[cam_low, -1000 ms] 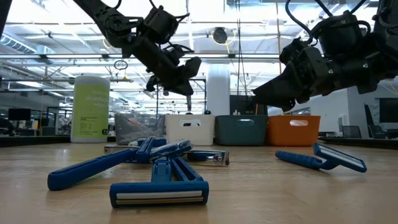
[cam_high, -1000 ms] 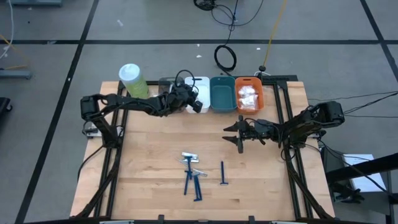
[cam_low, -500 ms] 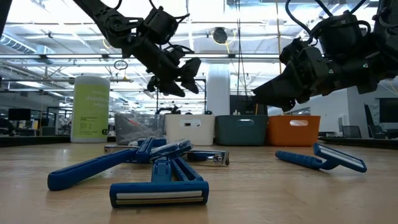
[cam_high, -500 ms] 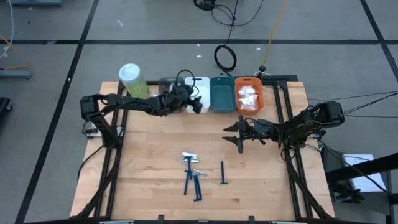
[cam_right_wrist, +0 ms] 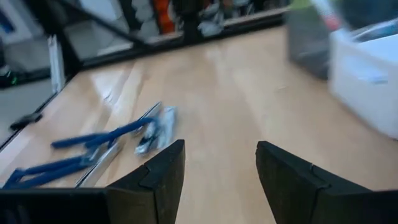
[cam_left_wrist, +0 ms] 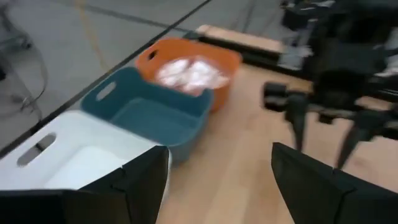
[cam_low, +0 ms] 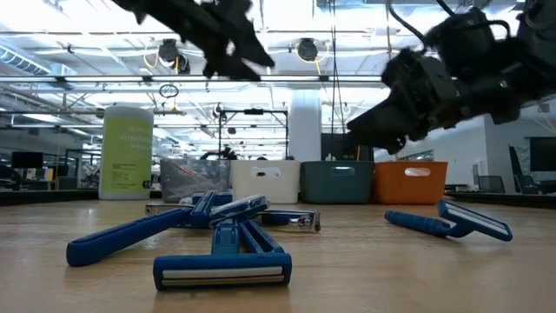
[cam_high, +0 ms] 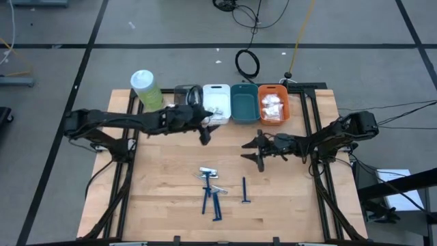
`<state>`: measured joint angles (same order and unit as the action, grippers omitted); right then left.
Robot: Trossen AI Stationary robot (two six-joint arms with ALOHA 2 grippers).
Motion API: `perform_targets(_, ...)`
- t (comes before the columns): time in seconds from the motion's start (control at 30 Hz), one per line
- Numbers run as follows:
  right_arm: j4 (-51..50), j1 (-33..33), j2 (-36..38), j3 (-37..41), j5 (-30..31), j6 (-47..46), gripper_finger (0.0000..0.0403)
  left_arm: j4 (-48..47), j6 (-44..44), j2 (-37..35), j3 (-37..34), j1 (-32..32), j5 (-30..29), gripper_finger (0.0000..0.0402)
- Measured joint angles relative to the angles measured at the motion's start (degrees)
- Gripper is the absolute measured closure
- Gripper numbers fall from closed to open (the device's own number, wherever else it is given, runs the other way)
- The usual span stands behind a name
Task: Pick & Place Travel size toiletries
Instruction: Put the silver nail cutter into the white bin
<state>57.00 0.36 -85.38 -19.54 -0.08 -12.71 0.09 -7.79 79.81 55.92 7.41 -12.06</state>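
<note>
I read the left gripper (cam_high: 203, 135) over bare wood, just in front of the white plastic bin (cam_high: 216, 102), fingers spread apart, nothing between them. In its wrist view the gap between the two dark fingers (cam_left_wrist: 143, 180) shows only tabletop; past them sit the white bin, the teal plastic bin (cam_left_wrist: 149, 112) and the orange plastic bin (cam_left_wrist: 205, 59) holding white crinkly pouches (cam_left_wrist: 189, 73).

Right gripper (cam_high: 256, 152) sits above the wood table (cam_high: 164, 198), in front of the teal and orange bins, pointing toward the left arm. Fingers parted, empty; its wrist view shows bare table between the fingers (cam_right_wrist: 161, 171).

Loose toiletries lie well apart from both grippers, toward the table's near edge: a tangle of dark blue T-shaped razors (cam_high: 212, 198) with a slim silvery stick (cam_high: 208, 171) at its far end, on the left gripper's side of centre and nearer me than it. A single dark blue razor (cam_high: 245, 190) lies just beside the tangle, nearer me than the right gripper. Neither gripper touches any of them.

Behind the left gripper, on the row's far side from the orange bin: grey bin (cam_high: 184, 93), then a pale-green cylinder with a white lid (cam_high: 145, 89).
</note>
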Motion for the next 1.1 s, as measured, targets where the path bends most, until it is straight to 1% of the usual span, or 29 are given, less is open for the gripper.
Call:
perform_targets(0.07,-8.3,1.9,0.0,-4.4,0.0,0.8,0.0216,0.0,1.5,-1.9,0.0,-2.1,-0.7,0.0121)
perform_targets(0.13,-18.0,4.1,-0.7,-10.0,0.2,1.6,0.0216,0.1,3.3,-3.2,0.0,-4.1,-2.7,0.0121)
perform_targets(0.23,-29.3,7.7,-3.3,-17.8,0.0,1.8,0.0216,-0.7,5.6,-4.1,0.0,-6.2,-9.0,0.0121)
perform_targets(0.3,-33.6,10.5,-6.2,-22.4,0.0,1.5,0.0216,-1.0,6.0,-4.2,0.0,-6.9,-13.6,0.0121)
perform_targets(0.37,-37.3,13.3,-9.4,-26.5,0.0,1.5,0.0216,-2.1,5.8,-4.1,0.0,-7.2,-16.8,0.0121)
perform_targets(0.47,-42.8,16.7,-15.0,-33.3,0.0,1.3,0.0216,-3.0,4.5,-4.1,0.0,-6.7,-18.3,0.0121)
perform_targets(0.53,-46.1,16.9,-17.5,-36.5,-0.4,0.1,0.0216,-3.1,3.1,-4.1,0.0,-6.5,-18.4,0.0121)
perform_targets(0.63,-47.1,16.5,-19.7,-39.0,0.1,0.0,0.0216,-3.1,3.3,-4.1,0.0,-6.8,-18.4,0.0121)
perform_targets(0.77,-47.0,17.0,-21.6,-40.0,-0.2,-0.5,0.0216,-2.9,3.4,-4.1,0.0,-7.2,-18.4,0.0121)
perform_targets(0.93,-44.7,17.0,-23.6,-40.1,-0.4,-2.0,0.0216,3.1,4.8,-4.1,-3.4,-7.2,-18.3,0.0121)
perform_targets(0.97,-44.4,17.0,-23.9,-40.0,-1.0,-2.4,0.0216,4.9,5.1,-4.1,-4.2,-7.2,-17.7,0.0121)
perform_targets(1.03,-43.6,17.1,-24.3,-40.0,-3.0,-3.6,0.0216,9.0,5.5,-4.1,-5.8,-7.2,-14.5,0.0121)
perform_targets(1.1,-43.8,17.5,-24.3,-40.0,-3.0,-5.0,0.0216,11.0,5.5,-4.1,-6.9,-7.2,-12.4,0.0121)
